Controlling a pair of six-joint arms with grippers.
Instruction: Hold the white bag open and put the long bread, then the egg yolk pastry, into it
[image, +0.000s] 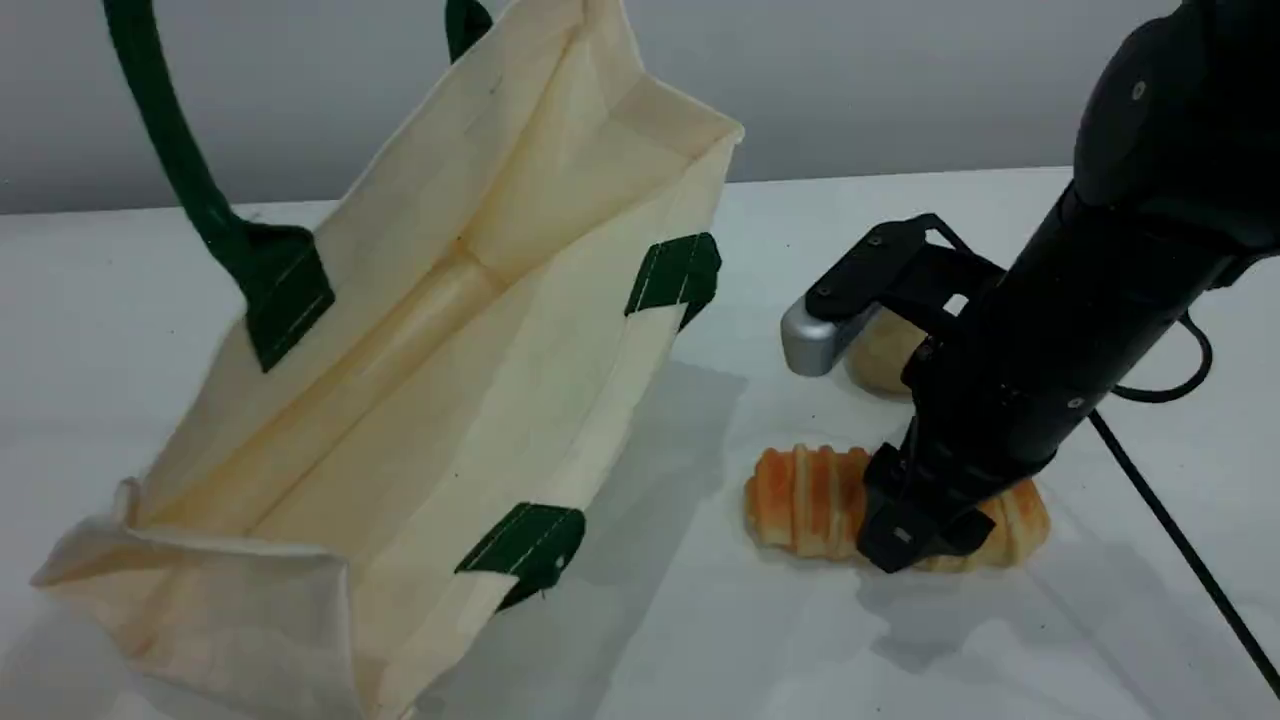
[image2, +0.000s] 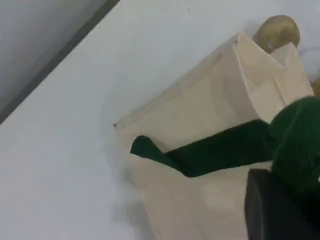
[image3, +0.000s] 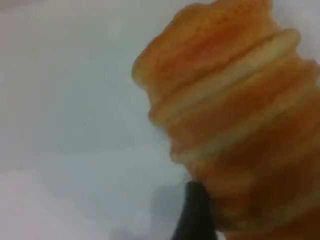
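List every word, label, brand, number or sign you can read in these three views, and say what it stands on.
No text can be read in any view.
The white bag shows only plain canvas and green patches.
The long bread, the egg yolk pastry and the table carry no print.
Both wrist views are blurred.

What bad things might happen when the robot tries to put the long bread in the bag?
1. The right gripper straddles the long bread; squeezing hard may squash it, squeezing lightly may let it slip.
2. The egg yolk pastry lies just behind that arm and might get bumped away.
3. The left gripper holds the white bag by only one green handle, so its mouth may sag and catch the bread.
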